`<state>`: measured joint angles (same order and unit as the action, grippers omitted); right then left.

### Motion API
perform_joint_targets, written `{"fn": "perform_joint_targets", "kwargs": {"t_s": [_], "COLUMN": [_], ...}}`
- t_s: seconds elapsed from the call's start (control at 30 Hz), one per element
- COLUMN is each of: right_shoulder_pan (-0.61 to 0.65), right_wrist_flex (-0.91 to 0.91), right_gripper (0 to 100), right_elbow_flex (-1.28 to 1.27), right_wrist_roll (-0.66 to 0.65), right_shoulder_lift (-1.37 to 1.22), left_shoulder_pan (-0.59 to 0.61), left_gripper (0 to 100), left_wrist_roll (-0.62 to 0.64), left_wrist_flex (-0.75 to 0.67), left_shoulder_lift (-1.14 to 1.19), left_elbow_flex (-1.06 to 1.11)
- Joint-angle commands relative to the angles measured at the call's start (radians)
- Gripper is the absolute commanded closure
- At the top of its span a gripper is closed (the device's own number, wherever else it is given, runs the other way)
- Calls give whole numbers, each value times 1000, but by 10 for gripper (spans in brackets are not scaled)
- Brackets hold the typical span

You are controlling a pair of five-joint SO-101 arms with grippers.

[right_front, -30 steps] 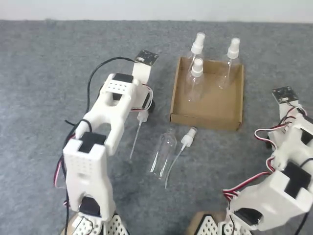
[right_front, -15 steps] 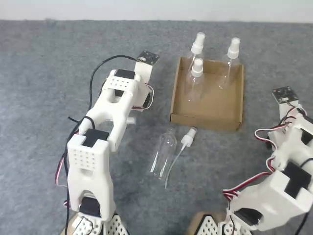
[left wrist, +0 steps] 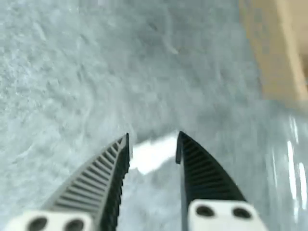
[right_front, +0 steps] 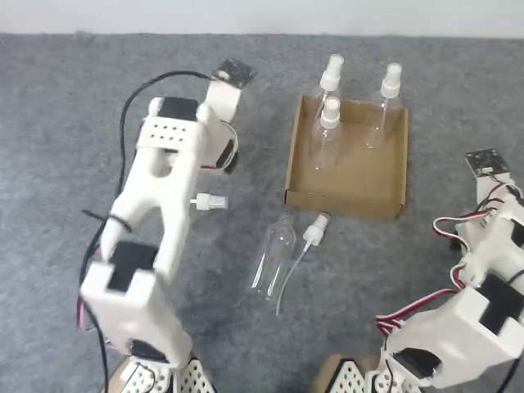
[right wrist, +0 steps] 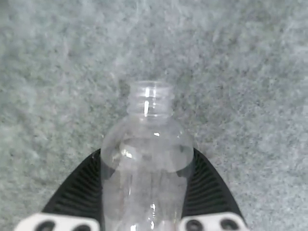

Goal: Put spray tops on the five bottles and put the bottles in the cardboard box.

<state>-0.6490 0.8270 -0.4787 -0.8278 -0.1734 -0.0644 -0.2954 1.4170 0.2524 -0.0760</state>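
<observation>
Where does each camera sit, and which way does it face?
High view: fixed overhead, facing down on table, cardboard box, left arm, right arm.
Left wrist view: on left arm, facing along left gripper open above a spray top.
Right wrist view: on right arm, facing along right gripper holding an uncapped bottle.
High and left wrist views share the spray top.

The left arm's tool [left wrist: 153, 142] hangs over a grey, felt-like bench [left wrist: 96, 62]. Its two black ribbed fingers [left wrist: 109, 179] are open above a small white plastic spray top [left wrist: 153, 154], which lies on the bench, seen between their tips. Beyond the tool, a strip of a brown cardboard box [left wrist: 272, 48] lies on the bench. Beside the tool, nearer than the box, pale streaks mark a clear plastic bottle [left wrist: 291, 161], too blurred to make out further.
</observation>
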Motion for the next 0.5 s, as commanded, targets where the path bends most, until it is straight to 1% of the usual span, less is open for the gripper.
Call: {"fn": "perform_joint_targets", "kwargs": {"t_s": [0.0,0.13,0.3,0.4,0.47], "right_shoulder_pan": [-31,-28,-30,-33,-33], "right_wrist_flex": [-7,-7,-7,-5,-5], "right_gripper": [988,988,988,988,988], "right_elbow_flex": [12,12,12,12,12], "right_wrist_roll": [-17,-17,-17,-17,-17], "right_shoulder_lift": [-2,-4,-4,-4,-4], "left_shoulder_pan": [2,-9,-35,-41,-38], "left_gripper": [846,844,844,844,844], "left_wrist_roll": [-192,-347,-489,-531,-532], "left_wrist_flex": [74,60,-57,-94,-123], "left_shoulder_lift": [-193,-201,-198,-161,-109], "left_elbow_flex": [97,193,300,323,321]}}
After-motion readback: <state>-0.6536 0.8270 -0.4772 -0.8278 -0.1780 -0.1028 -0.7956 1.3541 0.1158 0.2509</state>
